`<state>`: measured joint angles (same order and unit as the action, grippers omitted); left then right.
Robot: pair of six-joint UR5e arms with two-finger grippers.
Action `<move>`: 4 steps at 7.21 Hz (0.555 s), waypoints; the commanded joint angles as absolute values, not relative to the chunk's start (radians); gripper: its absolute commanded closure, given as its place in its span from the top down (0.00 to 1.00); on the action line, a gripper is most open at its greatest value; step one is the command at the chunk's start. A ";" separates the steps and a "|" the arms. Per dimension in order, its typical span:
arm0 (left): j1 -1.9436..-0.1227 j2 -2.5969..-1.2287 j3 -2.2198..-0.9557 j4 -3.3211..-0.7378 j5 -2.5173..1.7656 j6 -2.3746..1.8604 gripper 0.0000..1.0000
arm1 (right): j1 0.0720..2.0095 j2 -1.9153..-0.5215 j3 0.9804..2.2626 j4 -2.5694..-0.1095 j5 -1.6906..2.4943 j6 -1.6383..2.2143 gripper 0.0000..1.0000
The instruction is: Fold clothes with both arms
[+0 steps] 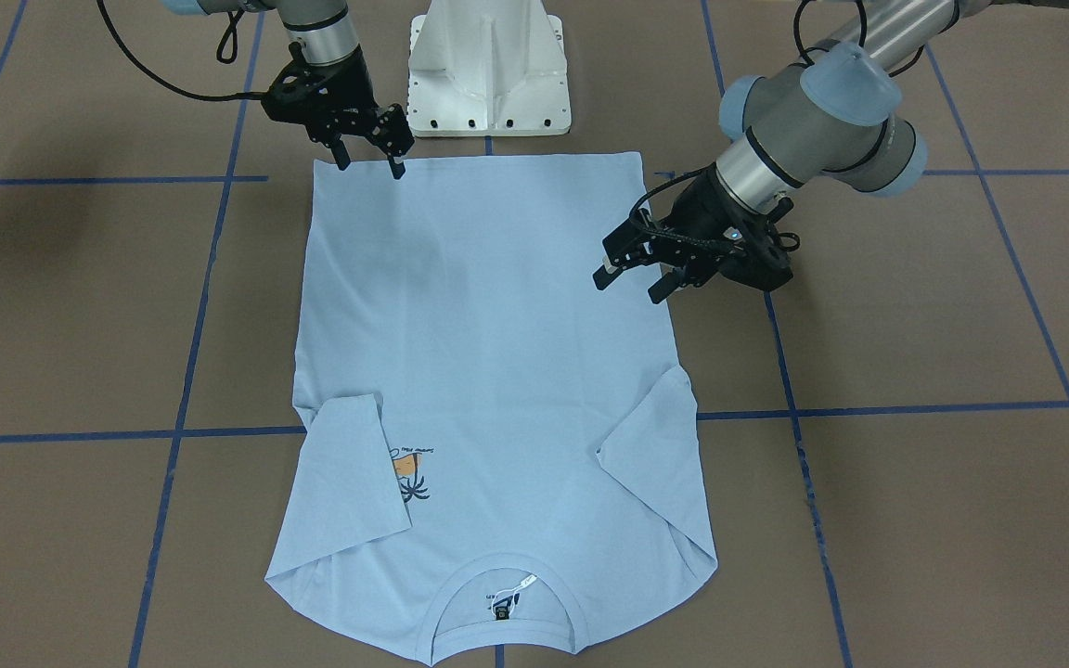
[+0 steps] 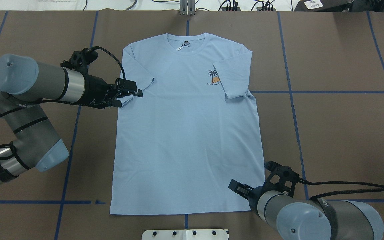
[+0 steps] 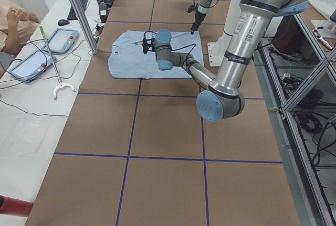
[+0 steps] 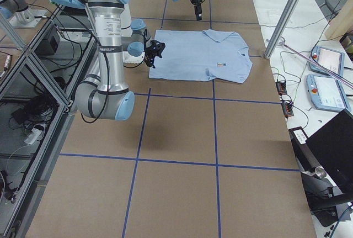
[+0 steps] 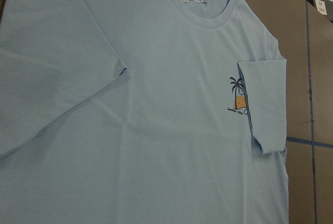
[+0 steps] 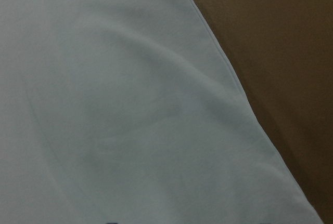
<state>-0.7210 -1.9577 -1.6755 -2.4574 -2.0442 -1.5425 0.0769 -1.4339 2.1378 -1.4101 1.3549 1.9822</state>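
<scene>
The light blue T-shirt (image 2: 185,133) lies flat, chest up, collar (image 2: 187,41) at the far side, both sleeves folded in over the body. The sleeve on my right partly covers the palm-and-sun print (image 2: 214,78). My left gripper (image 2: 130,95) is open and empty, hovering at the shirt's left side edge just below the folded sleeve; it also shows in the front view (image 1: 629,283). My right gripper (image 1: 369,167) is open and empty, fingertips pointing down at the hem's corner on my right. The left wrist view shows the shirt (image 5: 156,130), the right wrist view its edge (image 6: 130,130).
The white pedestal base (image 1: 488,70) stands just behind the hem. The brown table (image 2: 328,133) carries blue tape lines. In the left side view an operator (image 3: 13,21) sits past the table's far edge, with tablets and an aluminium post (image 3: 79,11).
</scene>
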 commanded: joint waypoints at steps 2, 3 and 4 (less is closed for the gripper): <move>-0.721 -1.956 -1.677 -2.457 -2.037 -1.571 0.99 | 0.055 -1.489 2.140 -1.411 1.344 2.000 0.88; -0.721 -1.956 -1.678 -2.457 -2.037 -1.574 0.99 | 0.045 -1.500 2.141 -1.411 1.344 2.014 0.85; -0.721 -1.956 -1.677 -2.457 -2.037 -1.581 0.99 | 0.032 -1.512 2.141 -1.411 1.342 2.016 0.82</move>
